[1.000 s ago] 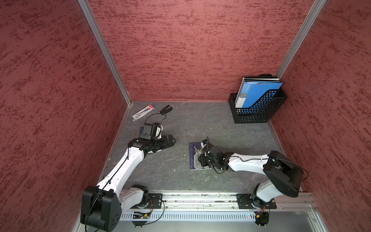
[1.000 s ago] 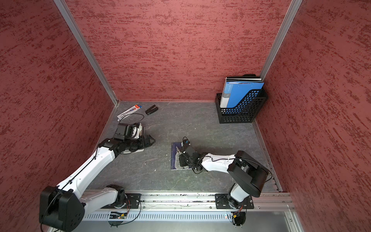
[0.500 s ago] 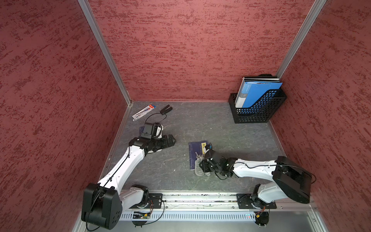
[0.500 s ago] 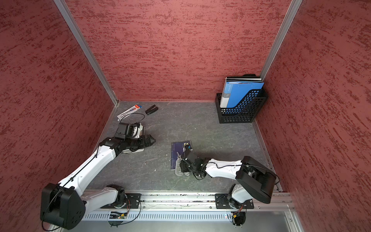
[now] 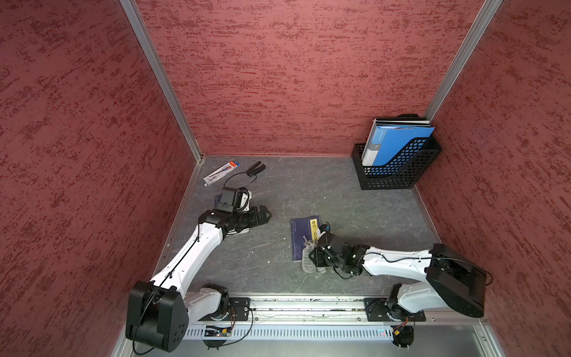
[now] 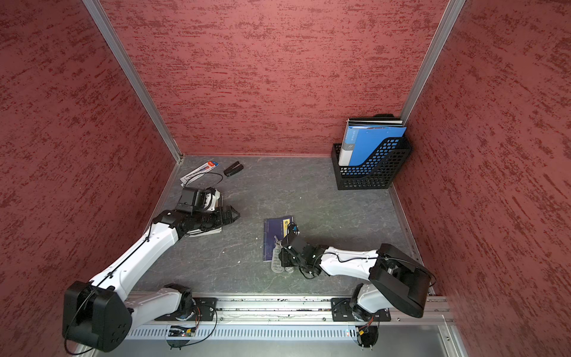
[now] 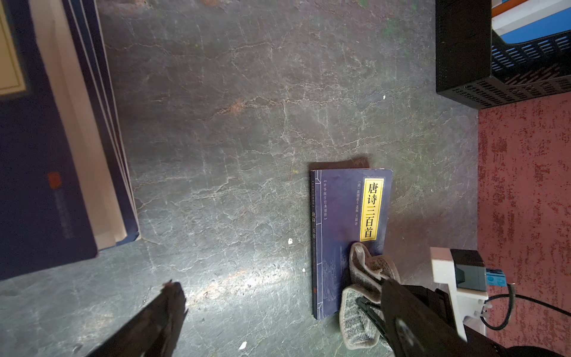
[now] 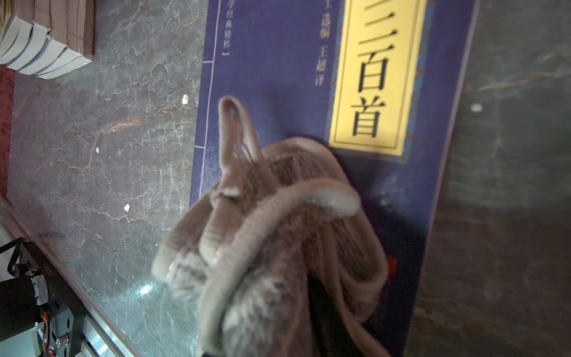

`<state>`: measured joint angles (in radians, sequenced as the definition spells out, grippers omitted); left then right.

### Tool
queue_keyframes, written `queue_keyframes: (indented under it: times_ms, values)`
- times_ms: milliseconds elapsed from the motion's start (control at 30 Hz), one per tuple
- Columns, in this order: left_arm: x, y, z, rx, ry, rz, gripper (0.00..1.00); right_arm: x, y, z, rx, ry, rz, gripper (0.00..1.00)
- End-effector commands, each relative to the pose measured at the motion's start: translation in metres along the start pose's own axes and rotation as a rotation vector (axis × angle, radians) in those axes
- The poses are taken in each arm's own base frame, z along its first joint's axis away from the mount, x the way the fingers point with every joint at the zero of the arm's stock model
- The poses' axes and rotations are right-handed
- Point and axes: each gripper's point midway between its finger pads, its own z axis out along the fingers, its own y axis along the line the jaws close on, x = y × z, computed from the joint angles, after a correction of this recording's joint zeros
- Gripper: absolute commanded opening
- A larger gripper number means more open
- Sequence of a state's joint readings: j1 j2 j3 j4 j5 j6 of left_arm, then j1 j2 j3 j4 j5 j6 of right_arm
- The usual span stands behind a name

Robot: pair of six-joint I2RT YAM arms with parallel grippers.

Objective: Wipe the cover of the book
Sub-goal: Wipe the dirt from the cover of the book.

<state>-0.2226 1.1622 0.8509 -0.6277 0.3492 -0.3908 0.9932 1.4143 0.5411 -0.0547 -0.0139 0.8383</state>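
Observation:
The book (image 5: 302, 230) (image 6: 275, 230) is dark blue with a yellow title label and lies flat on the grey floor near the middle. My right gripper (image 5: 317, 257) (image 6: 282, 258) is shut on a bunched grey-beige cloth (image 5: 308, 259) (image 8: 278, 235). The cloth rests on the near end of the cover and spills over the book's near edge onto the floor. In the right wrist view the cloth hides the fingers; the cover (image 8: 272, 68) shows beyond it. My left gripper (image 5: 266, 216) (image 7: 279, 286) stands open and empty, well left of the book (image 7: 343, 213).
A stack of books (image 5: 238, 230) (image 7: 61, 148) lies under my left wrist. A black file rack (image 5: 398, 173) with blue folders stands at the back right. A pen packet (image 5: 221, 173) and a black stapler (image 5: 255, 169) lie at the back left. Red walls close in three sides.
My right gripper has dragged the cloth from the middle of the cover toward the book's near edge, then nearly stopped. The left arm has barely moved.

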Motion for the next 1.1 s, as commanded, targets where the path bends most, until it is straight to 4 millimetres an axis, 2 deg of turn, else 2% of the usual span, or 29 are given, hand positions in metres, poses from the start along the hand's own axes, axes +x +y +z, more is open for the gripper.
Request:
queue_keyframes:
  times_ms: [0, 133, 300, 400, 600, 900, 1067]
  values:
    - [-0.01, -0.007, -0.004, 0.018, -0.02, 0.022, 1.0, 0.068, -0.064, 0.004, 0.227, 0.251, -0.006, 0.29]
    - [-0.01, -0.007, -0.008, 0.012, -0.029, 0.024, 1.0, 0.051, -0.057, 0.021, 0.246, 0.208, -0.043, 0.29]
    - [-0.011, -0.008, -0.01, 0.011, -0.04, 0.022, 1.0, 0.019, -0.037, 0.045, 0.216, 0.148, -0.079, 0.29]
    - [-0.013, -0.01, -0.011, 0.014, -0.039, 0.023, 1.0, 0.01, -0.027, 0.055, 0.214, 0.153, -0.115, 0.29]
    - [-0.015, -0.01, -0.012, 0.017, -0.044, 0.025, 1.0, 0.023, -0.023, 0.05, 0.183, 0.184, -0.138, 0.28]
    - [-0.015, -0.011, -0.009, 0.018, -0.039, 0.021, 1.0, 0.072, -0.009, 0.04, 0.139, 0.276, -0.17, 0.28]
    - [-0.015, -0.009, -0.007, 0.009, -0.032, 0.019, 1.0, 0.068, -0.007, 0.04, 0.138, 0.25, -0.161, 0.28]
